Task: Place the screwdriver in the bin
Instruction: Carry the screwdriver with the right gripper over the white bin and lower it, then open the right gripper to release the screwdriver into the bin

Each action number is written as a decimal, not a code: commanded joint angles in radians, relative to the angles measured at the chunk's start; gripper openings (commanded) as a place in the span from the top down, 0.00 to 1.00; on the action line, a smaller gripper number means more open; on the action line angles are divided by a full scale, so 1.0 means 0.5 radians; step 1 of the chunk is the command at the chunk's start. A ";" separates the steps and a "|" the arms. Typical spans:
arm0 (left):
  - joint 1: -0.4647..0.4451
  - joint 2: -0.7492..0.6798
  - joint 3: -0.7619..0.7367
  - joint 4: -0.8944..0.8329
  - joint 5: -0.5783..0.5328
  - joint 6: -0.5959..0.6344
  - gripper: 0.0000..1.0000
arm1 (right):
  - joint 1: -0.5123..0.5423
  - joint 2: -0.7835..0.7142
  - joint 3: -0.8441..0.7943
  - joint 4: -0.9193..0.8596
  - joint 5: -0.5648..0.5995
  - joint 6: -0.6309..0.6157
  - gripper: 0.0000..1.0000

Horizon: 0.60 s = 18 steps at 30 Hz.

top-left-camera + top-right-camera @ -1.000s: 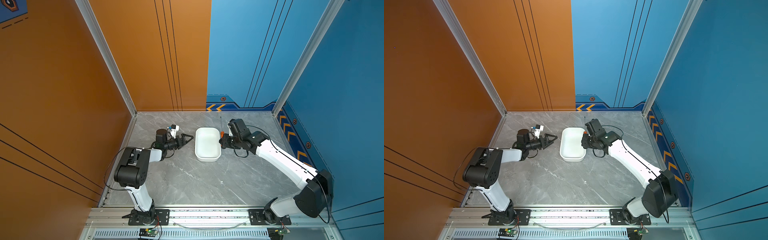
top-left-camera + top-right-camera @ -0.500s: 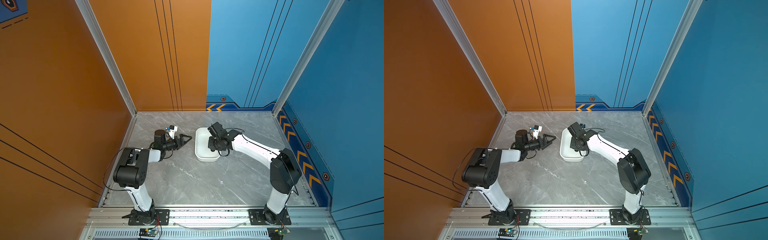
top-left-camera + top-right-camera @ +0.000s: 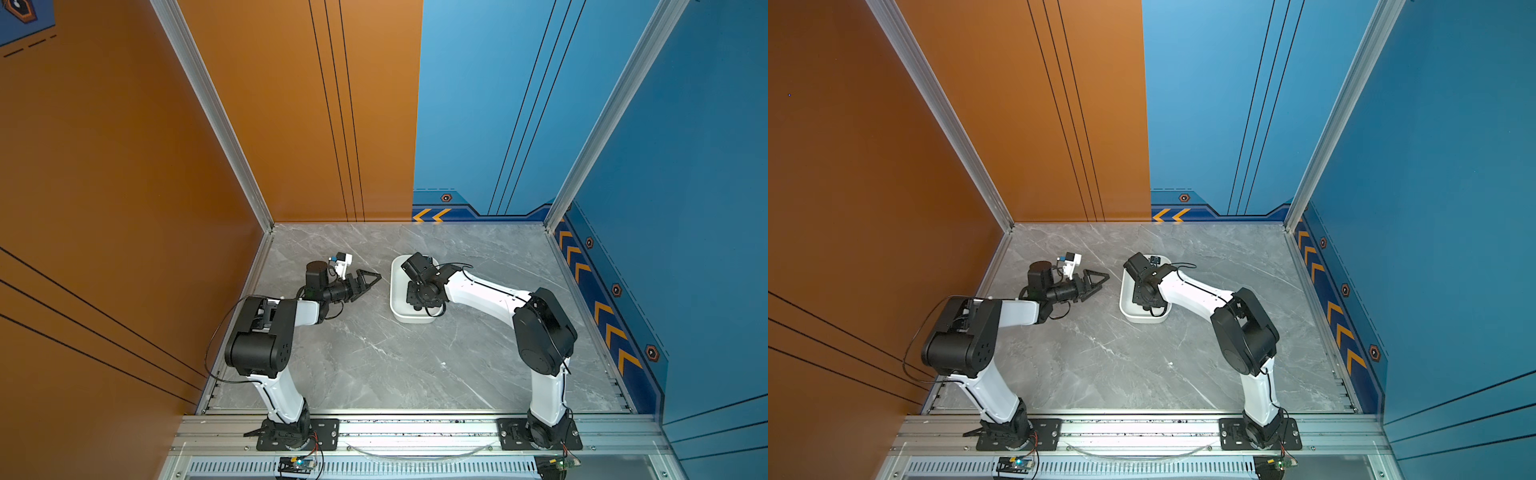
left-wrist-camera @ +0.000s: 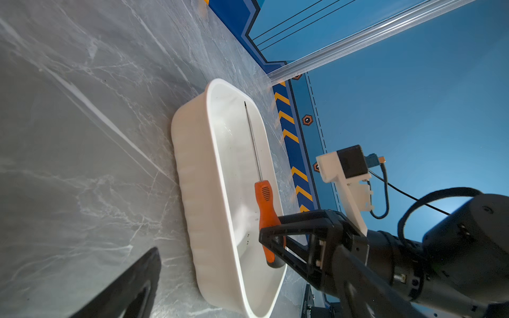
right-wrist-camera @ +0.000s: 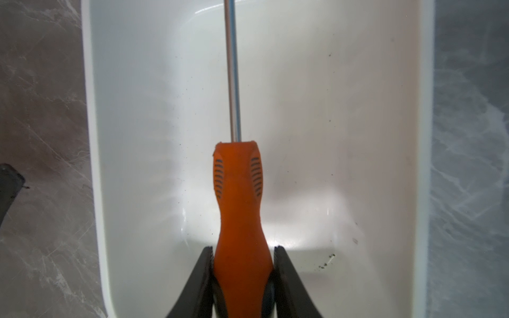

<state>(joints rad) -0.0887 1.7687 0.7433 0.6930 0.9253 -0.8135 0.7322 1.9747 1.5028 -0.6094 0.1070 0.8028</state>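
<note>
Two black fingers (image 5: 283,278) of the right gripper (image 5: 243,254) pinch the orange handle of the screwdriver (image 5: 239,198), held over the inside of the white bin (image 5: 424,137), shaft pointing along its length. Left of the bin on the grey table (image 3: 374,365), the left gripper (image 3: 371,279) rests with fingertips spread wide apart, holding nothing.
</note>
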 commanded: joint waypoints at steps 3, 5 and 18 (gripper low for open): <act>0.032 -0.073 -0.035 0.036 0.063 0.013 0.02 | -0.007 0.074 0.087 0.002 0.037 0.040 1.00; 0.039 -0.080 -0.039 0.038 0.067 0.013 0.02 | -0.004 0.110 0.098 0.003 0.035 0.043 1.00; 0.063 -0.080 -0.062 0.037 0.076 0.024 0.02 | -0.029 0.235 0.121 0.004 0.020 0.048 0.93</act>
<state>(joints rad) -0.0643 1.7500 0.7235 0.6933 0.9329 -0.8131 0.7254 2.0613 1.5368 -0.6090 0.1062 0.8131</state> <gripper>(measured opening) 0.979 0.296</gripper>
